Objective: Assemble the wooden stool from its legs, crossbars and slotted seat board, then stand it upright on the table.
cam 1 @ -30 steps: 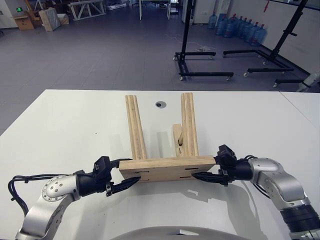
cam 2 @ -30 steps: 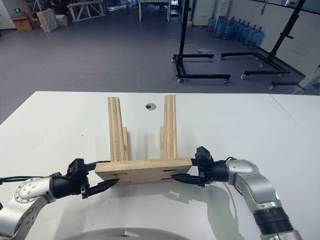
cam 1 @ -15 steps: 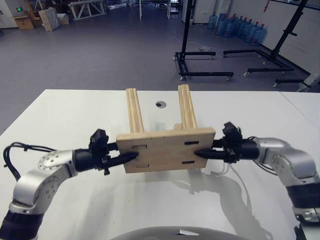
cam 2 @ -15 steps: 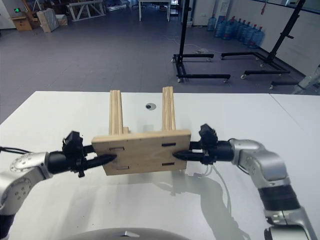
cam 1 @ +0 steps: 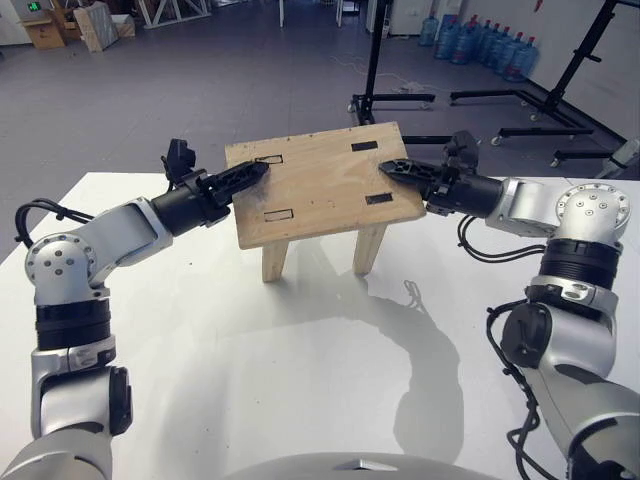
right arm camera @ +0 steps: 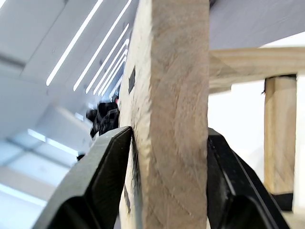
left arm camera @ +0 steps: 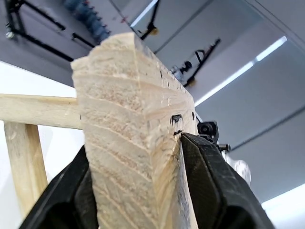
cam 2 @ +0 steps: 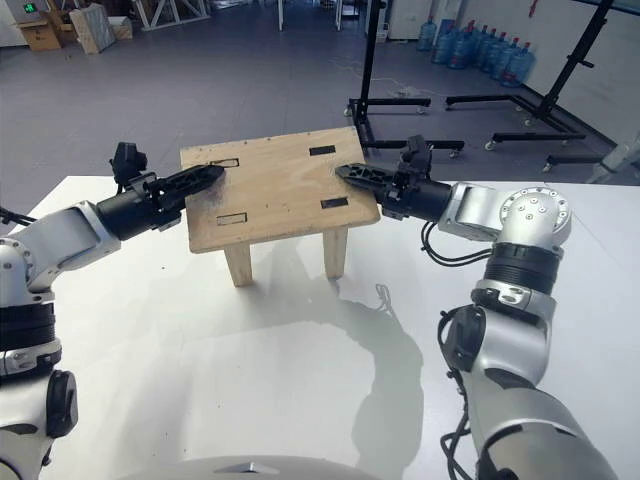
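**Left eye view:** The wooden stool [cam 1: 330, 205] is seat-up near the middle of the bench's [cam 1: 300, 400] far edge. The left gripper [cam 1: 250, 172] is clamped on the left edge of the seat board [cam 1: 300, 165], and the right gripper [cam 1: 393, 170] is clamped on its right edge. Two near legs [cam 1: 275, 262] point down; whether their feet touch the bench cannot be told. The step likely calls for both arms to lower in step, keeping the board level, and to let go only once all four feet bear.

**Right eye view:** The seat looks slightly tilted. Blue water bottles [cam 2: 490, 50] stand in the room behind; their contents cannot be told.

**Left wrist view:** The fingers [left arm camera: 71, 191] pinch the board's thickness, with a crossbar [left arm camera: 38, 112] behind.

**Right wrist view:** Both black fingers press the board's two faces.
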Controlling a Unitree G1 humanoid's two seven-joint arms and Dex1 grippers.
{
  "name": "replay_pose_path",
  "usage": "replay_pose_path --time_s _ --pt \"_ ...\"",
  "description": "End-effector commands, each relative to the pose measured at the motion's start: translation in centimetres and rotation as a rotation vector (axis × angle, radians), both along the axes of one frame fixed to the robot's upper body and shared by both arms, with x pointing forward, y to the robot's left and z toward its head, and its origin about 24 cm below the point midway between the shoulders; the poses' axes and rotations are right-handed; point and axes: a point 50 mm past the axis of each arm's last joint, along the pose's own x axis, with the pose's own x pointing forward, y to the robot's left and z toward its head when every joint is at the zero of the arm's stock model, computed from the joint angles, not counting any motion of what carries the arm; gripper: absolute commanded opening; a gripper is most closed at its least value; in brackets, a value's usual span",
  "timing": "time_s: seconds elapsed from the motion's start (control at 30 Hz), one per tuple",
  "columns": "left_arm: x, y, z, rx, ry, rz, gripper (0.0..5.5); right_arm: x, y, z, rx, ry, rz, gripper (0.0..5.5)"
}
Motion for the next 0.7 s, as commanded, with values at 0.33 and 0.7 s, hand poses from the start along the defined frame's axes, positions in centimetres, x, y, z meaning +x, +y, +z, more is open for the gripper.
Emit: replay_pose_path --time_s 0.33,0.7 --pt "4.5 -4.1 -1.5 -0.099 0.25 0.042 1.84 0.8 8.7 0.0 0.099 0.237 -0.165 1.71" --pt "6.6 -6.9 -2.5 -0.108 0.277 -0.011 1.7 -0.5 10.0 -0.1 0.13 0.344 -0.214 1.51"
